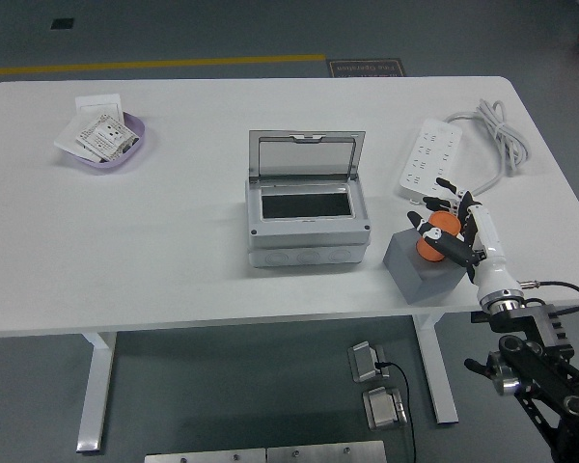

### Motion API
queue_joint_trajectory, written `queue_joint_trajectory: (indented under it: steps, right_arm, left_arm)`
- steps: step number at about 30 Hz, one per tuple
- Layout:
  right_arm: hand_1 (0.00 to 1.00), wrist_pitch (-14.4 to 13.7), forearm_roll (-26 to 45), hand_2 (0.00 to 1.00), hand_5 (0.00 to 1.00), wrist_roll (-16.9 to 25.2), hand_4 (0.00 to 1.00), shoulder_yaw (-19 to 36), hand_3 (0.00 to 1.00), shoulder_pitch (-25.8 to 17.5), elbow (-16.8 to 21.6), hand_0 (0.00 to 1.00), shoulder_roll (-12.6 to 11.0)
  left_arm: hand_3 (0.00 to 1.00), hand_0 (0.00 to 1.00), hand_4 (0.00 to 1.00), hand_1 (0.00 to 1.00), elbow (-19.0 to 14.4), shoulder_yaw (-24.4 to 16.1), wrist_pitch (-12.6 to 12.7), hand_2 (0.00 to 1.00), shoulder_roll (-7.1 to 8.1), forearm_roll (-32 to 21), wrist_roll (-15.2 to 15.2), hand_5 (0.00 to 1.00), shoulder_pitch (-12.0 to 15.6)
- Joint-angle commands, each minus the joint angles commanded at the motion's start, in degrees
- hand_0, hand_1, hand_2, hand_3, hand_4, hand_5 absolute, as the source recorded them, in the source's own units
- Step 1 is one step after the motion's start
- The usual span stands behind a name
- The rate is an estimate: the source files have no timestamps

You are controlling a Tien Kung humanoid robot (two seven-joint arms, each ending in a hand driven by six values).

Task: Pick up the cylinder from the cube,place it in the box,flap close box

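The right hand [451, 234] was found open around the orange cylinder [432, 241], which stood on the grey cube [417, 267] near the table's [174, 241] front edge. The grey box [306, 214] was noted just left of the cube, its clear lid raised. A white power strip [430, 159] and a purple bowl [104, 143] of packets were recorded. No writing could be read.

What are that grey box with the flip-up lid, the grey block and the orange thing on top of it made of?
The box looks like moulded grey plastic, matte, with a clear, likely plastic window in its raised lid. The cube seems matte grey, perhaps foam or plastic; its surface is too plain to tell. The orange cylinder, with the right hand open around it, looks smooth, maybe plastic.
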Motion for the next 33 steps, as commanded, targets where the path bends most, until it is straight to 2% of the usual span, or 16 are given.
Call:
queue_joint_trajectory:
  steps: [6, 7, 24, 25, 30, 31, 33]
  right_arm:
    - [0.677, 0.00, -0.81, 0.608, 0.107, -0.68, 0.764, -0.44, 0.768, 0.04, -0.02, 0.743, 0.04]
    - [0.677, -0.01, -0.88, 0.625, 0.015, -0.76, 0.673, -0.50, 0.770, 0.05, -0.02, 0.740, 0.04]
    - [0.683, 0.27, 1.90, 0.642, 0.016, -1.30, 0.684, -2.06, 0.765, 0.06, -0.11, 0.748, 0.15]
    - [0.660, 0.23, 2.06, 0.586, 0.066, -1.31, 0.375, -2.17, 0.647, 0.06, -0.10, 0.760, 0.15]
    - [0.660, -0.46, 2.75, 0.586, 0.066, -1.45, 0.375, -2.77, 0.647, 0.17, 0.00, 0.760, 0.14]
    - [0.628, -0.65, 2.78, 0.574, 0.038, -1.54, 0.196, -2.89, 0.556, 0.19, 0.04, 0.757, 0.13]
    - [0.628, -0.99, 2.83, 0.574, 0.038, -1.69, 0.196, -3.12, 0.556, 0.24, 0.12, 0.757, 0.13]
  left_arm:
    - [0.603, 0.610, 0.646, 0.651, -0.02, 0.77, -0.01, 0.600, 0.00, -0.70, -0.16, 0.184, -0.08]
    - [0.605, 0.609, 0.647, 0.651, -0.02, 0.77, -0.01, 0.601, 0.00, -0.71, -0.18, 0.179, -0.09]
    - [0.604, 0.610, 0.647, 0.650, -0.08, -1.32, -0.02, 0.600, 0.17, 0.53, -0.31, 0.178, -0.02]
    - [0.606, 0.609, 0.651, 0.650, -0.09, -1.47, -0.03, 0.602, 0.20, 0.62, -0.31, 0.172, -0.02]
    - [0.606, 0.609, 0.651, 0.650, -0.10, -2.04, -0.03, 0.602, 0.25, 0.98, -0.31, 0.172, 0.03]
    - [0.607, 0.609, 0.652, 0.650, -0.09, -2.11, -0.03, 0.602, 0.26, 0.97, -0.31, 0.172, 0.05]
    - [0.607, 0.609, 0.652, 0.650, -0.07, -2.18, -0.03, 0.602, 0.28, 0.98, -0.31, 0.172, 0.09]
